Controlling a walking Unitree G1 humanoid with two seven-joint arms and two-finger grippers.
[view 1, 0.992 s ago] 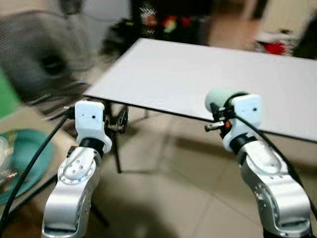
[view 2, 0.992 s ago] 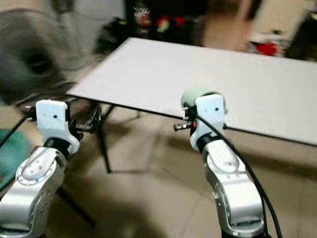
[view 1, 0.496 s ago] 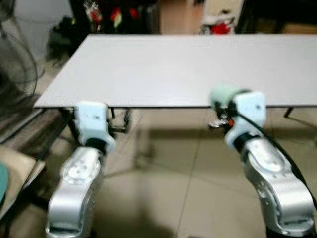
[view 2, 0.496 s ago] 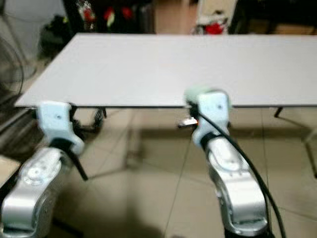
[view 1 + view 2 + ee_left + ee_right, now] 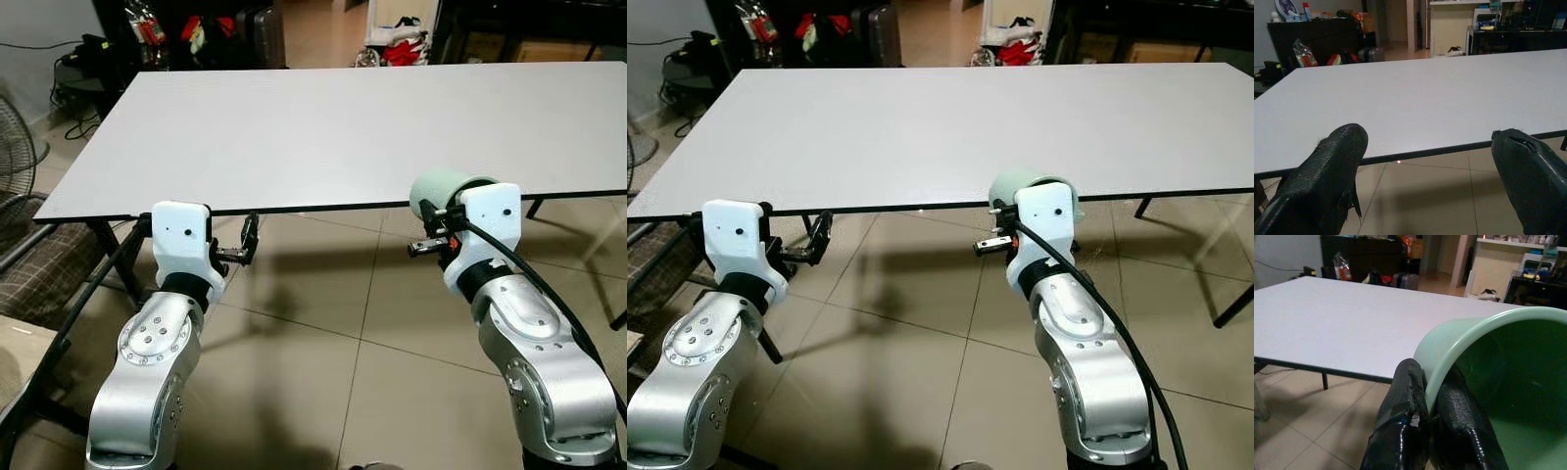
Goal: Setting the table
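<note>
— Where is the bowl?

— The pale green bowl [image 5: 1488, 377] is off the table, carried by the right gripper [image 5: 1432, 406] just short of the near edge of the white table [image 5: 343, 127]. Its rim is pinched between the two black fingers [image 5: 1400, 416], one outside the wall and one inside, with the bowl tipped so its open mouth faces the wrist camera.

— And from the head?

— The bowl shows as a green curve above the right arm's white wrist housing, overlapping the tabletop's near edge, mostly against the white surface.

— The other arm?

— The left gripper [image 5: 1435, 166] is held up at the same edge toward the table's left end — fingers spread wide, nothing between them. A fan [image 5: 15, 137] and a cushioned seat [image 5: 44, 279] stand off to the left.
</note>
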